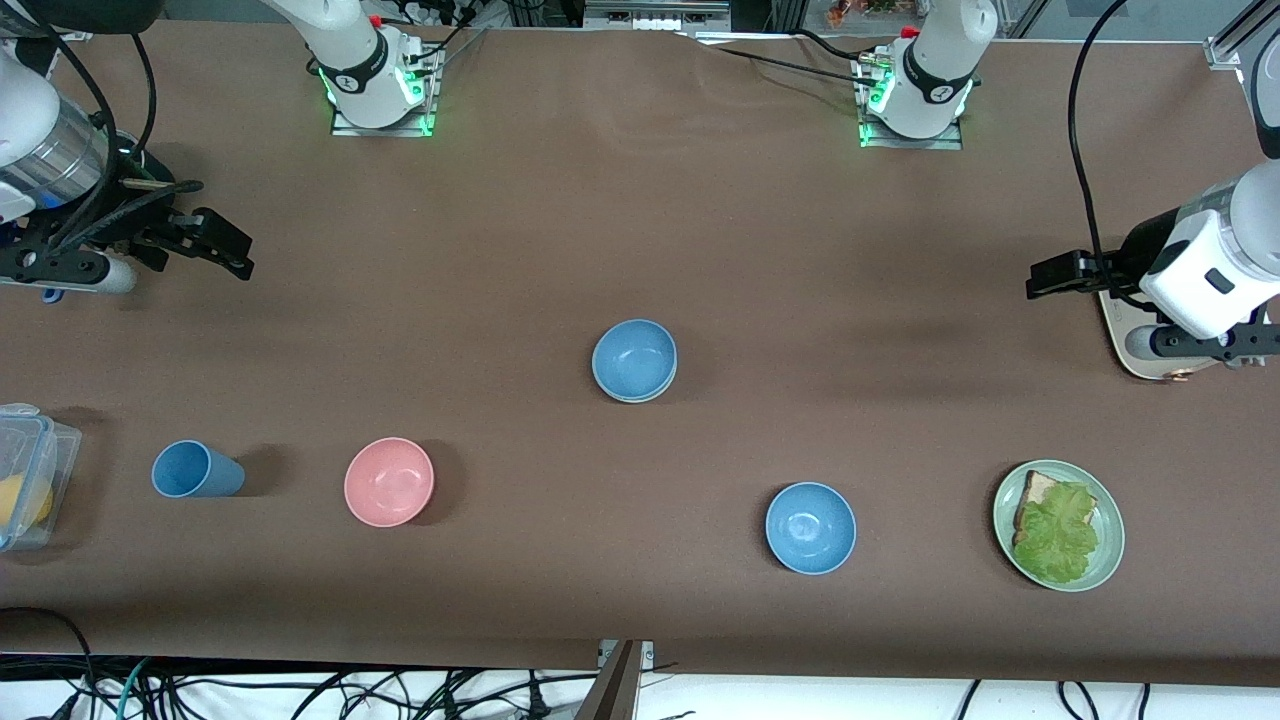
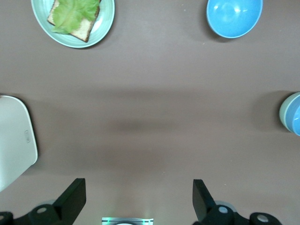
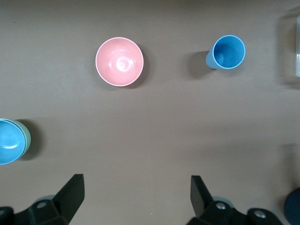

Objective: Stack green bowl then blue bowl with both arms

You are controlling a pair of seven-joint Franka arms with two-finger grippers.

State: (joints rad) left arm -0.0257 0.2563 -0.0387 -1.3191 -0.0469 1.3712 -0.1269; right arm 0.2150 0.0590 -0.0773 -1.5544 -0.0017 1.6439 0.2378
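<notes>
Small dull blue bowl (image 1: 634,358) sits nested in pale mint-green bowl (image 1: 640,393); stacking appears complete. Left end effector (image 1: 1040,277) and right end effector (image 1: 228,252) hang spread and empty at the table's ends.

A brown matte cover spans the table (image 1: 640,230), evenly lit with soft shadows. Loose black cables (image 1: 300,695) lie along its edge nearest the front camera.

The desk (image 1: 640,200) wears a matt brown covering, smooth and cloth-like. The blue bowl (image 1: 633,358), nested in the green bowl (image 1: 640,392), looks like dull matt plastic, as does the pink bowl (image 1: 388,481), while the other blue bowl (image 1: 810,527) shines glossier. The storage box (image 1: 35,470) is clear plastic.
</notes>
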